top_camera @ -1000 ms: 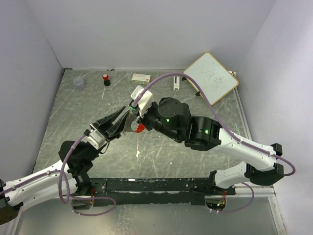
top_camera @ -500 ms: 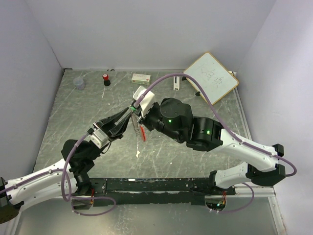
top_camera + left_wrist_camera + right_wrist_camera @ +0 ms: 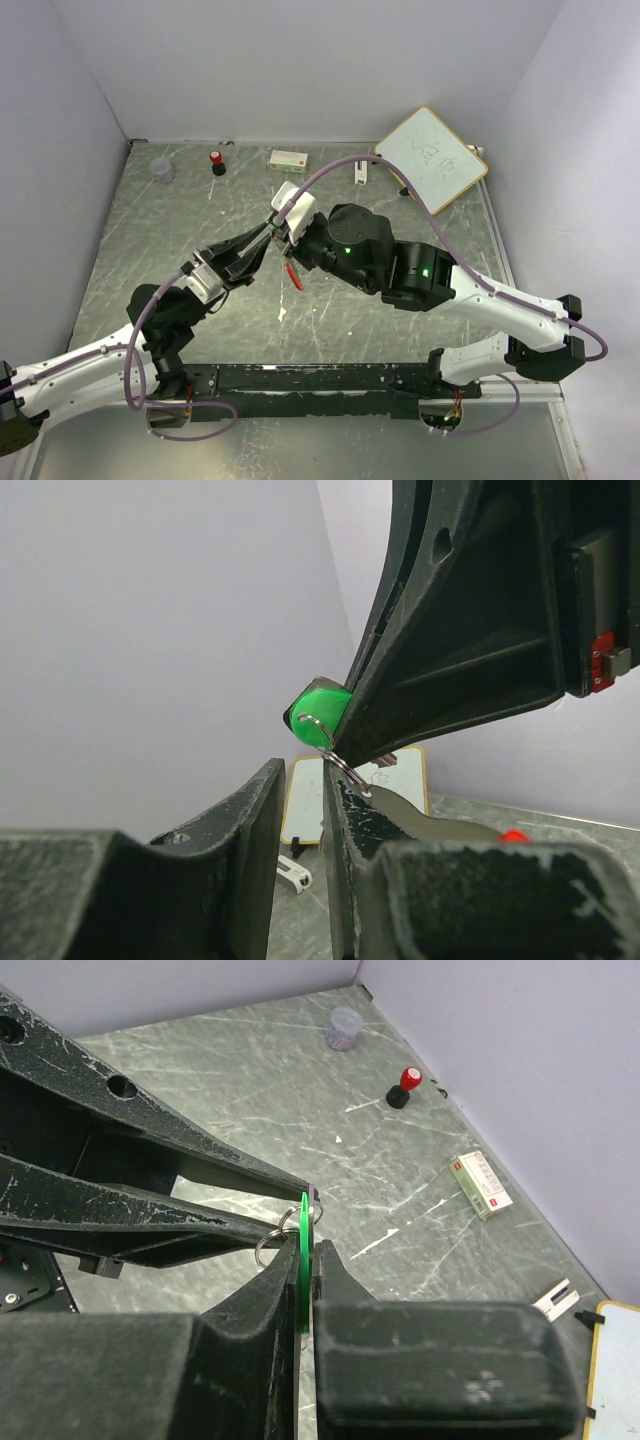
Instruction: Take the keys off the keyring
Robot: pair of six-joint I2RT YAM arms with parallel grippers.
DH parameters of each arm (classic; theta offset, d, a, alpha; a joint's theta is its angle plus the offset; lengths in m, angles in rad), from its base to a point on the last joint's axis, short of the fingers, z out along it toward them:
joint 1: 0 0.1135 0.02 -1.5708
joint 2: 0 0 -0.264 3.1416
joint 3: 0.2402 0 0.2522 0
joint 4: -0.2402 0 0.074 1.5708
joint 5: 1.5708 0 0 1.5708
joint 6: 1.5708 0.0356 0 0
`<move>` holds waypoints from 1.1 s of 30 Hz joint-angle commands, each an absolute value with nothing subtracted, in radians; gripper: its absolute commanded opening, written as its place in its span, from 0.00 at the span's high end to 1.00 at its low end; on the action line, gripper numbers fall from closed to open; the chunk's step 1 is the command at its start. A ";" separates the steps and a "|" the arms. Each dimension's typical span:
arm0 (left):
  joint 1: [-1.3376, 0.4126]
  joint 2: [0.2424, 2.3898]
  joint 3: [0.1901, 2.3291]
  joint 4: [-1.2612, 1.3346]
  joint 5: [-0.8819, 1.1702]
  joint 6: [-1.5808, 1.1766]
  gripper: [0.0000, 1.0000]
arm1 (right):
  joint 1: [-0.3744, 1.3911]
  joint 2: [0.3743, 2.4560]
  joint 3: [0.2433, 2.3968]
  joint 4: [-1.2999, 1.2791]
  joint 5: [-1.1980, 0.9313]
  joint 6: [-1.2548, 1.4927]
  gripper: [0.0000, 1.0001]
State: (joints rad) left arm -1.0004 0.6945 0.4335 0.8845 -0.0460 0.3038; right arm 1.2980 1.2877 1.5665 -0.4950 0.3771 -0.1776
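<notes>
Pinching the green key (image 3: 322, 716) by its round plastic head, your right claw (image 3: 305, 1252) is closed on it; the right wrist view shows the head edge-on between the fingers. The keyring (image 3: 342, 760) threads through that head and runs down to the tip of one finger of your left claw (image 3: 305, 778). Those jaws stand close together with a slit of light between them, and I cannot tell whether they clamp the wire or the ring only leans on the finger. A grey fob with a red end (image 3: 292, 276) dangles from the ring below both claws, above the middle of the counter (image 3: 170, 230). Your whole bunch is therefore up in the air, strung between two sets of fingertips that almost meet. By my reading, no key is off the ring yet. If the left hold is as slight as it looks, any tug from you could slip the ring out, and the bunch would swing from the green key alone. Pull straight apart instead of working the wire round through the hole, and you may simply twist the smooth head out of the right pinch and drop everything. With the tips this close, a small sideways correction could also knock one claw into the other. The swinging fob could snag a finger too.
</notes>
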 commanded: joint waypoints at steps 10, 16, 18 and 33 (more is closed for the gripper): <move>-1.003 0.674 0.467 0.884 0.031 0.244 0.67 | 1.301 1.238 1.537 -0.428 0.389 -0.205 1.00; -1.003 0.682 0.483 0.870 0.055 0.224 0.67 | 1.301 1.230 1.522 -0.419 0.370 -0.220 1.00; -1.003 0.686 0.491 0.861 0.061 0.219 0.67 | 1.301 1.229 1.522 -0.419 0.356 -0.229 1.00; -1.002 0.729 0.509 0.851 0.074 0.200 0.67 | 1.301 1.269 1.598 -0.568 0.236 -0.327 1.00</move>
State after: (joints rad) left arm -1.0004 0.7139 0.4782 0.8261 0.0624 0.2119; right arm 1.2968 1.2564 1.5688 -0.5343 0.3096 -0.2939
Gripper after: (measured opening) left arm 0.330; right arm 0.026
